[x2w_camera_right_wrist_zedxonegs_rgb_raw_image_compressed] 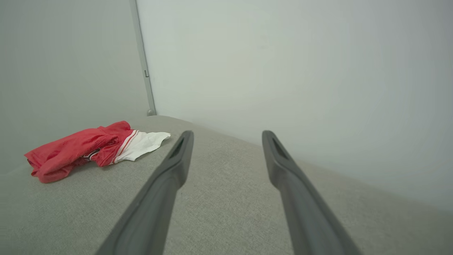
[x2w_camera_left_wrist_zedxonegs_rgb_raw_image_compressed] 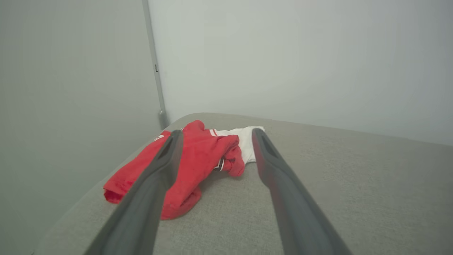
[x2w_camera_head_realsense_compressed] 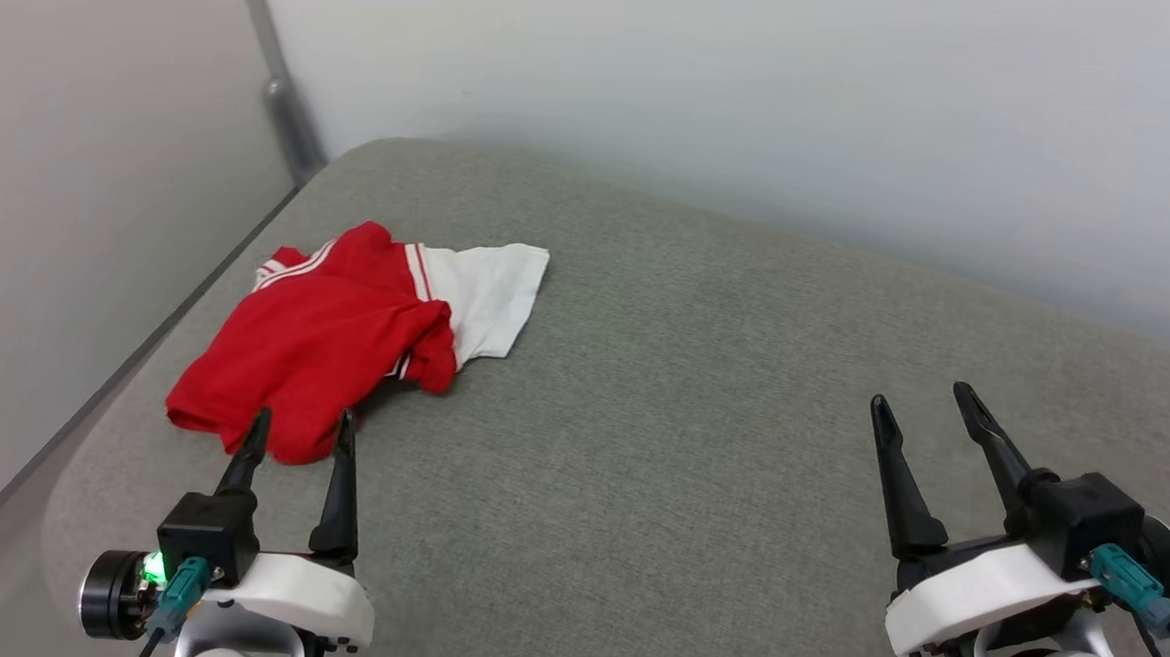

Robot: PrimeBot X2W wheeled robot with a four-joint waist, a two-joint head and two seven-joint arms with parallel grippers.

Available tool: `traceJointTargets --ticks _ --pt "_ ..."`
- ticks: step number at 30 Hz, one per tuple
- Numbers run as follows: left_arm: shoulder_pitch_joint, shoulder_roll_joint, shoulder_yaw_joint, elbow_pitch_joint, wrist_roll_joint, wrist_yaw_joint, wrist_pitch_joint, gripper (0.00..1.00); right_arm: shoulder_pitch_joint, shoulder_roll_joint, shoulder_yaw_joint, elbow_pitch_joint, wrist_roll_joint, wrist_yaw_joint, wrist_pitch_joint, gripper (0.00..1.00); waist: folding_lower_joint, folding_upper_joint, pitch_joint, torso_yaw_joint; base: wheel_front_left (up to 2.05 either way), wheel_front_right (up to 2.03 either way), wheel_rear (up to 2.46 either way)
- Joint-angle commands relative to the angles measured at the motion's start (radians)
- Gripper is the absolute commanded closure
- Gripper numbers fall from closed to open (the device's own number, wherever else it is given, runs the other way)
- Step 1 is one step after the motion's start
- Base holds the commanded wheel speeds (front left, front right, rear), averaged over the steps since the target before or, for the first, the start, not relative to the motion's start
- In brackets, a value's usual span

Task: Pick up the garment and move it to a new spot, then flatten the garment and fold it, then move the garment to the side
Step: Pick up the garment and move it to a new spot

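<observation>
- The garment [x2w_camera_head_realsense_compressed: 323, 355] is a red jersey T-shirt lying crumpled in a loose heap, not spread flat.
- One white short sleeve [x2w_camera_head_realsense_compressed: 486, 298] sticks out from the heap on its right side, lying flat; red-and-white stripe trim [x2w_camera_head_realsense_compressed: 416, 272] marks where it joins the red body.
- More white striping [x2w_camera_head_realsense_compressed: 286, 271] shows at the far left edge of the heap. A small dark-and-white bit peeks from under a red fold in the left wrist view [x2w_camera_left_wrist_zedxonegs_rgb_raw_image_compressed: 220, 165]; no print can be read.
- It rests on a grey padded surface [x2w_camera_head_realsense_compressed: 702, 395], toward its left far corner, close to the left edge and the side wall [x2w_camera_head_realsense_compressed: 71, 191].
- The left gripper [x2w_camera_head_realsense_compressed: 303, 416] has its fingers spread apart and empty. In the head view their tips overlap the near red hem; whether they touch the cloth cannot be told.
- In the left wrist view the garment [x2w_camera_left_wrist_zedxonegs_rgb_raw_image_compressed: 201, 156] lies just ahead of the left gripper [x2w_camera_left_wrist_zedxonegs_rgb_raw_image_compressed: 217, 131].
- The right gripper [x2w_camera_head_realsense_compressed: 920, 396] hovers well apart from the shirt on the right side, fingers released and holding nothing.
- From the right wrist the garment [x2w_camera_right_wrist_zedxonegs_rgb_raw_image_compressed: 70, 152] lies far off to the left of the right gripper [x2w_camera_right_wrist_zedxonegs_rgb_raw_image_compressed: 228, 132].
</observation>
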Motion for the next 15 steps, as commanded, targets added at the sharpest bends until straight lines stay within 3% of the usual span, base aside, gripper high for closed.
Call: traceJointTargets --ticks 1,7,15 --pt "0.011 0.0 0.008 -0.002 0.001 0.001 -0.003 0.0 -0.009 0.005 0.003 -0.003 -0.001 0.0 -0.005 0.0 0.0 0.0 0.0 0.056 0.0 0.0 0.0" --pt "0.018 0.0 0.026 -0.007 0.005 -0.004 -0.003 0.0 -0.008 0.008 0.007 -0.005 0.0 0.0 -0.007 0.0 0.0 0.0 0.0 0.107 0.0 0.0 0.0" --pt "0.015 -0.004 0.035 -0.014 0.01 -0.005 -0.003 0.0 -0.009 0.011 0.009 -0.01 -0.004 0.0 -0.002 0.0 0.0 0.0 0.004 0.125 0.0 0.0 0.0"
